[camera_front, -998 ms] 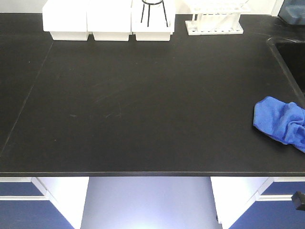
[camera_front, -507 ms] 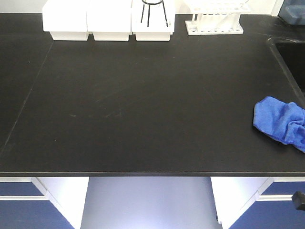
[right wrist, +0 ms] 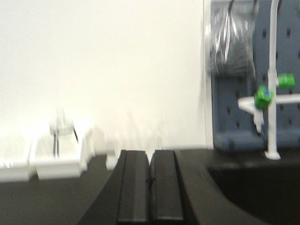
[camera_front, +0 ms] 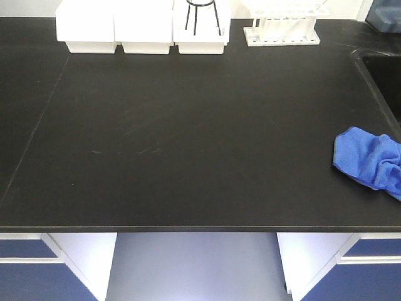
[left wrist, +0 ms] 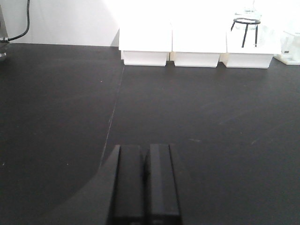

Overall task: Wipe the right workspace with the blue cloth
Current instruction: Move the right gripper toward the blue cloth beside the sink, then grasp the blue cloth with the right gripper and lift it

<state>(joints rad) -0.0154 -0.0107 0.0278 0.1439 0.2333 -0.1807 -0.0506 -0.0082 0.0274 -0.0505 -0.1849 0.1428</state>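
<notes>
The blue cloth [camera_front: 368,158] lay crumpled on the black counter [camera_front: 188,125] at the far right of the front view, with its right part cut off by the frame edge. It sat just in front of the near corner of the sink [camera_front: 382,75], with nothing touching it. Three white tubs [camera_front: 141,25] stood side by side along the back of the counter, and the rightmost one held a black wire stand [camera_front: 200,15]. A white rack [camera_front: 282,28] stood to the right of the tubs. Faint smudges marked the middle of the counter, and a seam [camera_front: 37,125] ran diagonally across its left part. The left tool [left wrist: 145,152] was low over the counter and pointed toward the tubs. Its two fingers were pressed together with nothing between them. The right tool [right wrist: 150,157] also had its fingers pressed together and held nothing. Its view was blurred but showed the tubs to the left and the sink recess to the right. Above the sink stood a blue-grey pegboard [right wrist: 286,56], and in front of it a white pipe [right wrist: 272,117] with green fittings. The cloth showed only in the front view.
</notes>
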